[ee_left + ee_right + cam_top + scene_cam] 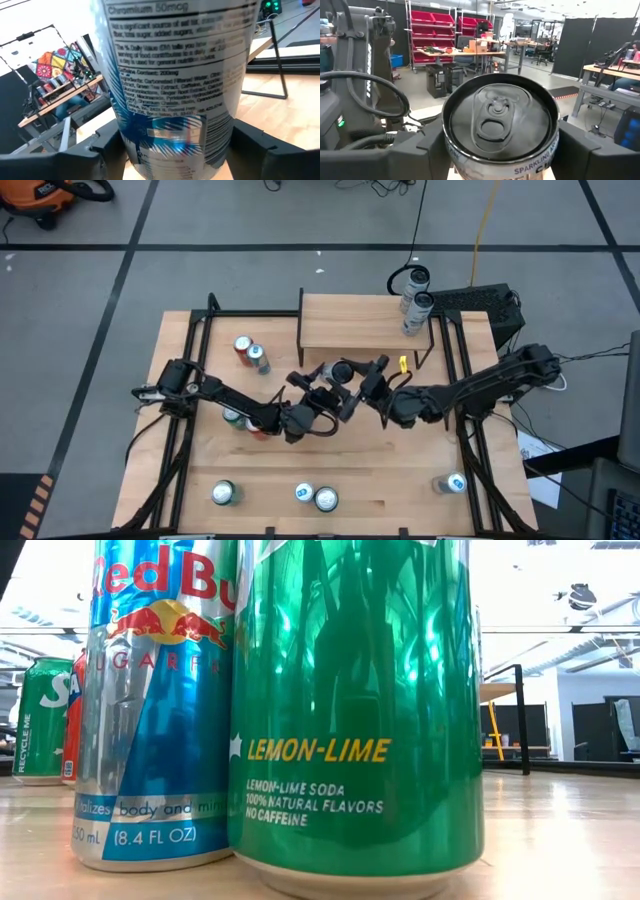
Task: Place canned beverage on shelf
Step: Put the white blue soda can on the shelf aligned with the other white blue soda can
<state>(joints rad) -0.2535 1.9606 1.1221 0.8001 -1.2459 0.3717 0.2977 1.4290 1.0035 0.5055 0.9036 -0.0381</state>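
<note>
Just in front of the shelf, over the middle of the table, my two grippers meet around one silver-and-blue beverage can, which is held roughly upright in the air, off the shelf. My left gripper clamps its printed body. My right gripper has a finger either side of its lidded end.

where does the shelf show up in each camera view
High view: the shelf is at the top centre of the table.
Low view: far right, in the background, a thin wood edge.
Left wrist view: probably the wood strip at upper right, behind the can.
Right wrist view: not in it.
Shared landmark: its black side support, which is the dark post in the low view.
</note>
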